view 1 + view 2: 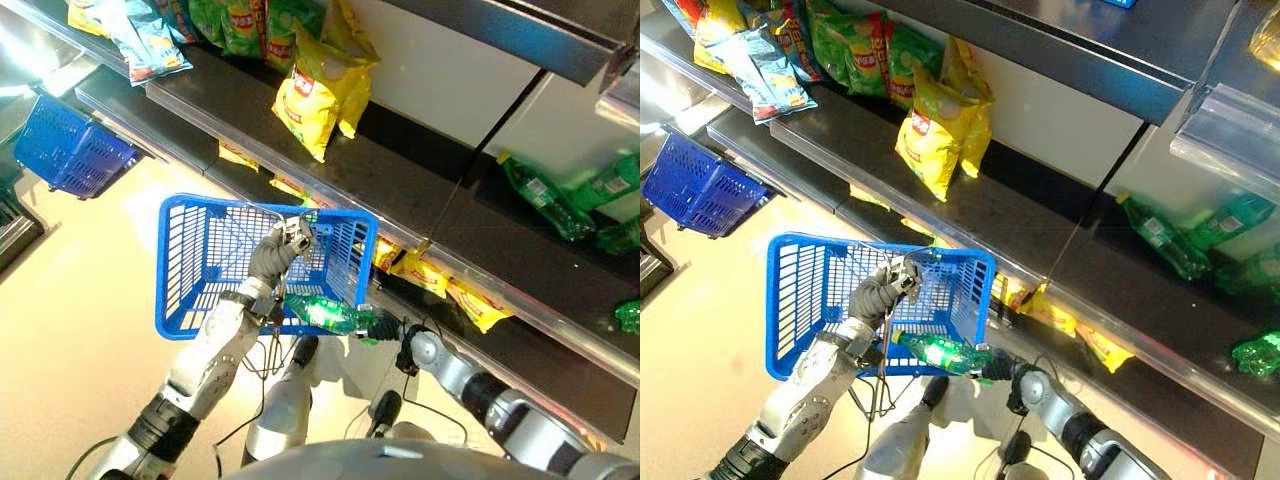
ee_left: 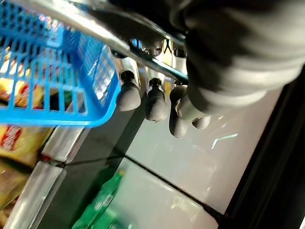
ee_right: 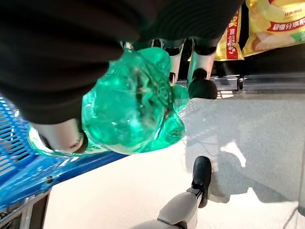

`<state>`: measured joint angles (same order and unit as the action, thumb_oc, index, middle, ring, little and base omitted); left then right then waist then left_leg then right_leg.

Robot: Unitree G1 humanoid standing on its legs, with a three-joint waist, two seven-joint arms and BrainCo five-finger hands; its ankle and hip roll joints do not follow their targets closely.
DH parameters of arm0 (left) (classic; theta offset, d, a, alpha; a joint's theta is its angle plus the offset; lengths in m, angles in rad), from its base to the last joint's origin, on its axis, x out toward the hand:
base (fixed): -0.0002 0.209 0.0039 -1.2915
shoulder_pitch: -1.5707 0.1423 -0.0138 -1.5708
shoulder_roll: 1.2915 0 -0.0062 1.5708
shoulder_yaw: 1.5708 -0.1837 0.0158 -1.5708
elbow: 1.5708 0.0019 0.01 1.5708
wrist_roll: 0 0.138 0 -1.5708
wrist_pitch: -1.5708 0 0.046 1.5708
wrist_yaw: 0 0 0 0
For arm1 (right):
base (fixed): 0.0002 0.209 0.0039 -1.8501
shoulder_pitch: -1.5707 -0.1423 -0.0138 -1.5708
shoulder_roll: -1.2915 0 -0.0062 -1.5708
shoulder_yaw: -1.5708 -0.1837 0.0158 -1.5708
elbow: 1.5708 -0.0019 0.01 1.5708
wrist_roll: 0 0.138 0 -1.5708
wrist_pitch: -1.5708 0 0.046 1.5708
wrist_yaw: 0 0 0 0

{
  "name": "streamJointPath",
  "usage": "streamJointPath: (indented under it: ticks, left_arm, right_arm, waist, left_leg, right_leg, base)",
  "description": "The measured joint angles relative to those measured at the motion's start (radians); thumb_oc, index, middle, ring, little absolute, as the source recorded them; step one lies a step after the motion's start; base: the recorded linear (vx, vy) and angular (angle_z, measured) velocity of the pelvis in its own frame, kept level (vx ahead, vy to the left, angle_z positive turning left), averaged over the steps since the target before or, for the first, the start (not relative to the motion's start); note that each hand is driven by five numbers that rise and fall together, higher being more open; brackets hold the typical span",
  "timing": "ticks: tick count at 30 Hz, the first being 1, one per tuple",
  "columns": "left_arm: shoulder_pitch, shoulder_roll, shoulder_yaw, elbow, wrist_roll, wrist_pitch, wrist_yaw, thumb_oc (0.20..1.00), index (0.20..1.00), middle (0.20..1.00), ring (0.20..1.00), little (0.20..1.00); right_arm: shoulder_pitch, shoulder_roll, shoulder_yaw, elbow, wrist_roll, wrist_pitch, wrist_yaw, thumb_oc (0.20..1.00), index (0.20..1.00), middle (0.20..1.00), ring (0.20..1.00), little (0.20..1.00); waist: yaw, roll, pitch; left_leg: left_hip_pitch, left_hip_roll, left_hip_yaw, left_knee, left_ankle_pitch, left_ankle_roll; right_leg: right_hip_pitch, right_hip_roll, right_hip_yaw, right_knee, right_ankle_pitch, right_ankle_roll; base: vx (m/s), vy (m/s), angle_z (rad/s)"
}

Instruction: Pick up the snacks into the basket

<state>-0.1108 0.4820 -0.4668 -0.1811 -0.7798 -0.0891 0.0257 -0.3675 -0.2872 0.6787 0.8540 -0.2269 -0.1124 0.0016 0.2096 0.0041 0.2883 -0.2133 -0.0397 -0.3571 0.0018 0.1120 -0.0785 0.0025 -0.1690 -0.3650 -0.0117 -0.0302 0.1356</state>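
Observation:
My left hand (image 1: 283,247) is shut on the wire handle (image 2: 119,45) of a blue plastic basket (image 1: 200,270), which hangs in front of the shelves; its inside shows bare mesh. My right hand (image 1: 388,327) is shut on a green plastic bottle (image 1: 325,312), held lying sideways at the basket's near right corner. In the right wrist view the bottle (image 3: 133,105) sits between the fingers (image 3: 201,86) and the thumb, with the basket's blue rim (image 3: 28,176) just beside it.
Dark shelves run across the back with yellow snack bags (image 1: 320,90), blue and green bags (image 1: 770,60) at the upper left, small yellow bags (image 1: 440,280) on a lower shelf and green bottles (image 1: 560,200) at the right. A second blue basket (image 1: 70,150) stands at the far left.

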Motion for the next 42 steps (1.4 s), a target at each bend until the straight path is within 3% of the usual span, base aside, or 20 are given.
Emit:
streamJointPath:
  ticks: [7,11,22,23,28,31,33,34,37,42]
  left_arm:
    - [-0.062,-0.015,-0.125,-0.022,-0.081,0.01,-0.003,0.2,0.2,0.2,0.2,0.2]
    - [-0.047,-0.001,-0.149,-0.03,-0.115,0.032,-0.006,0.2,0.2,0.2,0.2,0.2]
    - [-0.099,0.011,-0.228,-0.04,-0.186,0.073,-0.01,0.2,0.2,0.2,0.2,0.2]
    - [-0.099,0.011,-0.229,-0.04,-0.186,0.079,-0.012,0.2,0.2,0.2,0.2,0.2]
    - [-0.099,0.023,-0.223,-0.035,-0.209,0.088,-0.004,0.2,0.2,0.2,0.2,0.2]
    - [-0.098,0.075,-0.216,-0.035,-0.217,0.093,-0.007,0.2,0.2,0.2,0.2,0.2]
    - [-0.097,0.091,-0.211,-0.035,-0.218,0.094,-0.008,0.2,0.2,0.2,0.2,0.2]
    - [-0.069,0.101,-0.188,-0.018,-0.228,0.104,0.0,0.2,0.2,0.2,0.2,0.2]
    - [0.037,0.131,-0.13,-0.01,-0.228,0.104,0.003,0.2,0.2,0.2,0.2,0.2]
    - [0.111,0.114,-0.06,-0.009,-0.225,0.103,0.001,0.2,0.2,0.2,0.2,0.2]
  right_arm:
    - [-0.201,0.008,-0.008,0.122,0.025,0.03,-0.091,0.2,0.2,0.2,0.2,0.2]
    - [-0.251,0.039,-0.036,0.094,0.068,0.039,-0.128,0.2,0.2,0.2,0.2,0.2]
    - [-0.295,0.111,-0.026,0.143,0.135,0.061,-0.144,0.213,0.213,0.213,0.213,0.213]
    - [-0.296,0.117,-0.027,0.145,0.145,0.062,-0.145,1.0,1.0,1.0,1.0,1.0]
    - [-0.283,0.116,-0.035,0.124,0.217,0.06,-0.153,1.0,1.0,1.0,1.0,1.0]
    - [-0.198,0.091,-0.042,0.002,0.251,0.052,-0.16,1.0,1.0,1.0,1.0,1.0]
    - [-0.145,0.075,-0.042,-0.089,0.252,0.035,-0.159,1.0,1.0,1.0,1.0,1.0]
    - [-0.117,0.072,-0.046,-0.109,0.255,0.03,-0.145,1.0,1.0,1.0,1.0,1.0]
    - [-0.037,0.053,-0.069,-0.167,0.262,0.03,-0.111,1.0,1.0,1.0,1.0,1.0]
    - [0.104,0.006,-0.134,-0.228,0.292,0.028,-0.073,1.0,1.0,1.0,1.0,1.0]
  waist:
    - [0.055,0.076,0.069]
    - [0.082,0.07,0.082]
    - [0.078,0.049,0.094]
    - [0.077,0.049,0.094]
    - [0.055,0.043,0.091]
    - [0.001,0.016,0.081]
    - [-0.006,0.006,0.077]
    - [-0.027,-0.007,0.069]
    - [-0.034,-0.035,0.052]
    - [-0.056,-0.053,0.025]
  left_leg:
    - [-0.081,-0.006,-0.002,0.071,-0.005,-0.002]
    - [-0.086,-0.013,-0.006,0.072,-0.005,-0.003]
    - [-0.079,-0.026,-0.03,0.081,-0.005,-0.001]
    - [-0.073,-0.026,-0.03,0.081,-0.005,-0.001]
    - [-0.071,-0.033,-0.032,0.085,-0.004,0.0]
    - [-0.073,-0.047,-0.031,0.096,0.001,0.005]
    - [-0.074,-0.054,-0.03,0.107,0.001,0.005]
    - [-0.069,-0.047,-0.022,0.109,-0.002,0.003]
    - [-0.029,-0.016,0.009,0.095,-0.007,-0.006]
    - [0.029,0.005,-0.002,0.074,-0.008,-0.019]
  right_leg:
    - [-0.11,-0.022,0.004,0.154,-0.057,-0.004]
    - [-0.114,-0.026,0.0,0.172,-0.072,-0.003]
    - [-0.09,-0.026,-0.001,0.168,-0.081,0.001]
    - [-0.083,-0.026,-0.002,0.168,-0.081,0.001]
    - [-0.079,-0.026,0.006,0.186,-0.091,0.002]
    - [-0.091,-0.002,0.142,0.244,-0.162,-0.004]
    - [-0.098,0.023,0.242,0.272,-0.201,-0.018]
    - [-0.096,0.032,0.262,0.276,-0.209,-0.023]
    - [-0.073,0.048,0.264,0.261,-0.194,-0.035]
    - [0.004,0.074,0.249,0.209,-0.182,-0.047]
  base:
    - [-0.03,-0.017,0.05]
    - [0.02,-0.02,0.1]
    - [0.01,0.004,0.06]
    - [0.0,0.0,0.0]
    - [0.0,0.001,0.08]
    - [-0.03,-0.035,0.45]
    - [0.0,-0.062,0.23]
    - [-0.01,-0.127,0.05]
    - [-0.03,-0.134,-0.34]
    - [-0.05,-0.088,0.03]
